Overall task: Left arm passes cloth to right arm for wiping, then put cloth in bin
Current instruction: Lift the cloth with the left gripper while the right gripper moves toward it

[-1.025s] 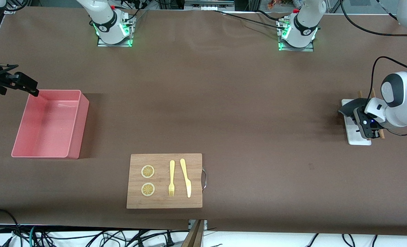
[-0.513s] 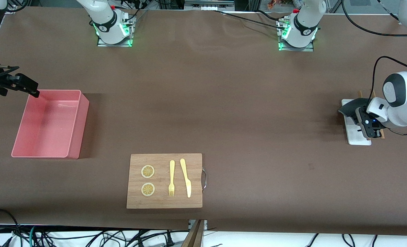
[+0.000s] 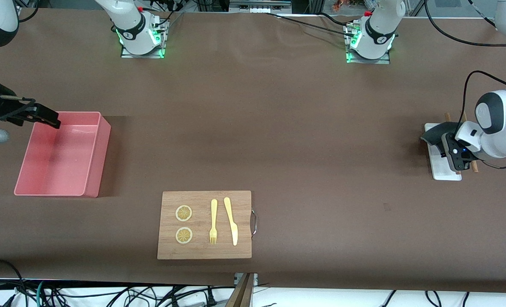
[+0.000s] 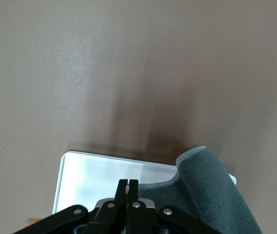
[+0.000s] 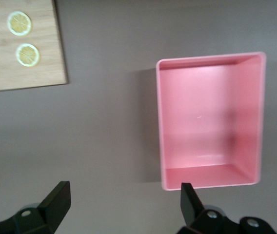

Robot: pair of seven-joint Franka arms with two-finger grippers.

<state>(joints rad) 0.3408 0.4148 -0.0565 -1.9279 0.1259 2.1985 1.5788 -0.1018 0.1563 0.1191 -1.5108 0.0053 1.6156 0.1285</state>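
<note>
The left gripper (image 4: 127,184) is seen clenched over the white tray (image 4: 94,175), apparently pinching the cloth (image 4: 211,190) edge; the cloth trails beside it. The right gripper (image 5: 121,197), spread wide, is coming down near the bin (image 3: 61,153), well apart.

Two black fingers (image 5: 55,201) of the right gripper (image 5: 124,202) are seen spread wide apart. The empty pink bin (image 5: 210,181) is seen past one fingertip; a wooden board (image 5: 31,73) with two lemon slices (image 5: 19,23) is seen farther off.
</note>
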